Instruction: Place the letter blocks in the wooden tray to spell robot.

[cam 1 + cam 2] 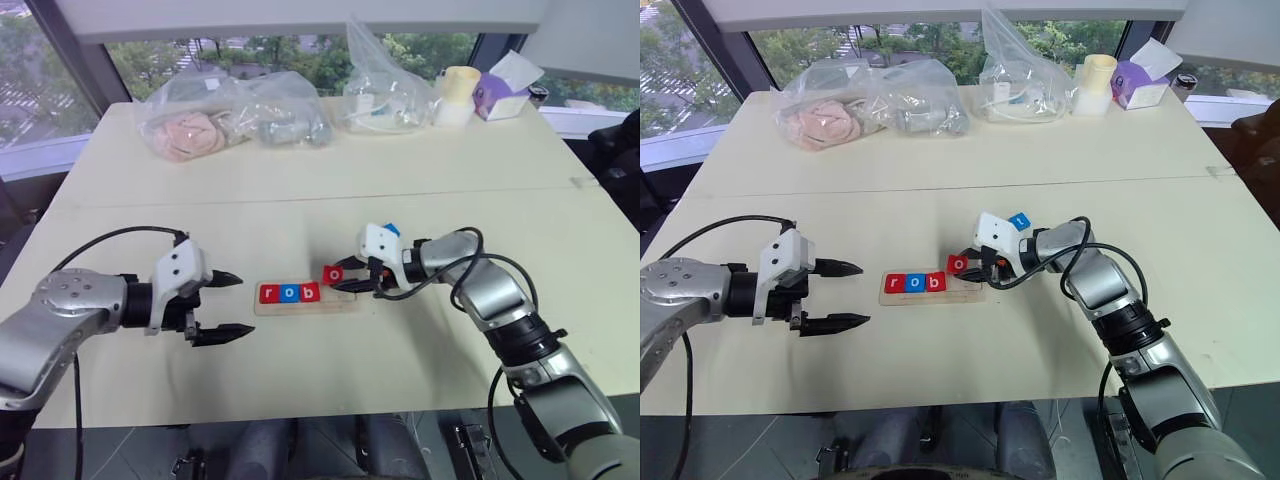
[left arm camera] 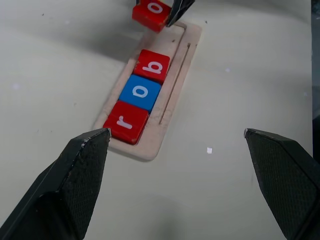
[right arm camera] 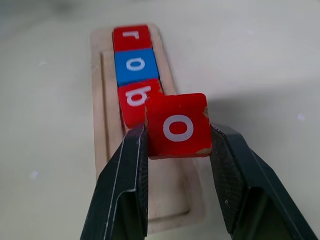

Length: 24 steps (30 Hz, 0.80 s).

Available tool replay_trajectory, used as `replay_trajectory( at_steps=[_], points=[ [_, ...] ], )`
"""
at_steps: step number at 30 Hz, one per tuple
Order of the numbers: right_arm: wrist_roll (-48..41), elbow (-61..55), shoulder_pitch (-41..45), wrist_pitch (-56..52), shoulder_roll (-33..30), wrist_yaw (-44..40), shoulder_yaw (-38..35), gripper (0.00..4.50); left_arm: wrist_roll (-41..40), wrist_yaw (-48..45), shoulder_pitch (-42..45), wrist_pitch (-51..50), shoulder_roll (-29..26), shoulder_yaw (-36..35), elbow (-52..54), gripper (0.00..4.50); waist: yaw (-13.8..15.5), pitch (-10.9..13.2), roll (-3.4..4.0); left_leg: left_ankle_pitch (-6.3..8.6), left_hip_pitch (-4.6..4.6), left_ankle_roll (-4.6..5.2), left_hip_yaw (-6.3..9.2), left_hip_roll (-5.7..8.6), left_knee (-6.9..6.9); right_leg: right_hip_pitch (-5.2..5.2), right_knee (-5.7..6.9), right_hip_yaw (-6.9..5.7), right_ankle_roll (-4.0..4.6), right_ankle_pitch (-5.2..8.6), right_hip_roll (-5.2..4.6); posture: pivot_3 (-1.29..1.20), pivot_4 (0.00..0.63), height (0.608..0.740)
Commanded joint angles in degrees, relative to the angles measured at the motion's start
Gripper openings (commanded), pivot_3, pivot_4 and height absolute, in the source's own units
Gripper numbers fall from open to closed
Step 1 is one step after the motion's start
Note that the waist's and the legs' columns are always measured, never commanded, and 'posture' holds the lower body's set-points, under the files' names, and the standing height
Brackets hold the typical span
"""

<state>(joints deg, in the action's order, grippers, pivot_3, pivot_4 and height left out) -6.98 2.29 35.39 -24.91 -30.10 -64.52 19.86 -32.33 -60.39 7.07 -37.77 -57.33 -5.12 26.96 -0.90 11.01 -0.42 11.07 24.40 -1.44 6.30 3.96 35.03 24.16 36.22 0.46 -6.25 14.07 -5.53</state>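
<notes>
- The wooden tray [image 1: 305, 299] lies flat near the table's [image 1: 300, 190] middle, its long axis running left to right before the robot.
- Three letter blocks sit in its left part: red r [image 1: 268, 293], blue o [image 1: 289, 292], red b [image 1: 310, 291], touching in a row.
- The right gripper [image 1: 350, 279] reaches leftward and slightly down, jaws clamped on a red o block [image 3: 177, 125], held tilted over the tray's empty right part.
- A blue block [image 1: 1019, 220], probably the t, shows behind the right wrist.
- The left gripper [image 1: 224, 306] hovers left of the tray, pointing at it, jaws wide apart.
</notes>
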Motion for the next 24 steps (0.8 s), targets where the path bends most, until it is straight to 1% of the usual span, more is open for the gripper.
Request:
replay_trajectory(
  at_steps=[1, 7, 15, 17, 21, 24],
  points=[
    [-0.7, -2.7, 0.3, -0.3, 0.3, -0.7, 0.3, 1.23, 0.6, 0.3, 0.3, 0.8, 0.1, 0.0, 0.7, 4.50, 0.0, 0.0, 0.00, 0.00, 0.00, 0.00, 0.00, -0.01, 0.00, 0.00, 0.01, 0.00, 0.00, 0.00, 0.01, 0.00, 0.150, 0.740],
    [-0.6, -3.7, -1.1, -0.6, 0.4, -1.1, 1.4, 1.23, 0.7, 0.9, 0.2, 0.7, 0.7, 0.2, 1.2, 4.50, 0.0, 0.0, 0.00, 0.00, 0.00, 0.00, -0.01, -0.01, 0.01, 0.00, 0.01, 0.00, -0.08, -0.05, 0.01, 0.00, 0.150, 0.740],
    [2.4, -1.1, -1.9, 4.7, -0.1, -0.1, 2.7, 1.23, 0.8, 1.1, 0.4, 0.7, 1.3, 0.6, 1.2, 4.50, 0.0, 0.0, 0.00, -0.01, 0.00, 0.00, -0.01, 0.00, 0.02, -0.01, 0.01, 0.00, -0.08, -0.05, 0.01, 0.00, 0.150, 0.740],
    [2.5, -0.7, -1.9, 5.1, 0.1, 0.0, 2.5, 1.23, 0.8, 1.1, 0.4, 0.7, 1.4, 0.6, 1.2, 4.50, 0.0, 0.0, 0.00, -0.01, 0.00, -0.01, -0.02, 0.00, 0.02, -0.01, 0.01, 0.00, -0.08, -0.05, 0.01, 0.00, 0.150, 0.740],
    [0.1, -1.8, -2.1, 3.3, -0.2, -1.2, 0.9, 1.23, 0.8, 1.3, 0.3, 0.7, 1.6, 0.8, 1.4, 4.50, 0.0, 0.0, 0.00, -0.01, 0.00, 0.00, -0.01, 0.00, 0.02, -0.01, 0.02, 0.00, -0.09, -0.06, 0.01, 0.00, 0.150, 0.740],
    [0.6, -1.1, -2.0, 3.7, -0.3, -1.0, 0.9, 1.23, 1.0, 1.4, 0.8, 0.8, 1.8, 1.2, 1.1, 4.50, 0.0, 0.0, 0.00, -0.01, 0.00, 0.00, -0.01, 0.00, 0.03, -0.01, 0.03, 0.00, -0.09, -0.06, 0.01, 0.00, 0.150, 0.740]
  ],
)
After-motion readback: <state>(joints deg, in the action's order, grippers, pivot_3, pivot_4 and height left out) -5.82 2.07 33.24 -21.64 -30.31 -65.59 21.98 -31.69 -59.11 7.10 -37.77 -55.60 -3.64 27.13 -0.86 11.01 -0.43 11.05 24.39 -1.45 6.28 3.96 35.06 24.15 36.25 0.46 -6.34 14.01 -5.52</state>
